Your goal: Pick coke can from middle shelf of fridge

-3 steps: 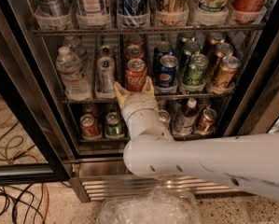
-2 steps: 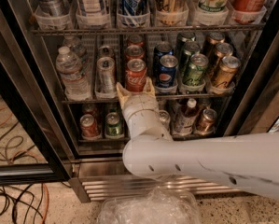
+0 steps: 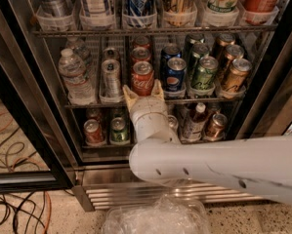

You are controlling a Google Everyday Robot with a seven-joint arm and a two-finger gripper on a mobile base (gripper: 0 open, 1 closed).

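Gripper (image 3: 142,94) at front edge of middle shelf (image 3: 211,100) inside the fridge (image 3: 111,197), white arm (image 3: 223,162) reaching in from lower right. Fingers (image 3: 128,94) spread, 1 on each side of the coke can (image 3: 142,78), low on its body near the foot. Contact with the can: cannot tell.

Coke can upright, first in its lane, another red can (image 3: 140,55) close behind. Silver can (image 3: 111,77) just beside on the left, blue Pepsi can (image 3: 175,77) just beside on the right.

Risks, judged from here:
- Tight lanes. Left finger close to the silver can, right finger close to the Pepsi can, so easy to nudge or trap a neighbour on closing.
- Low grip. Pinch near the foot, most of the weight above it, likely to tip or pivot between the pads on lifting.
- Shelf rail directly in front of the can. Straight pull-out liable to snag or drag it over, so a small lift first looks safer.
- Smooth aluminium. Slip under a light squeeze, dent under a heavy 1.
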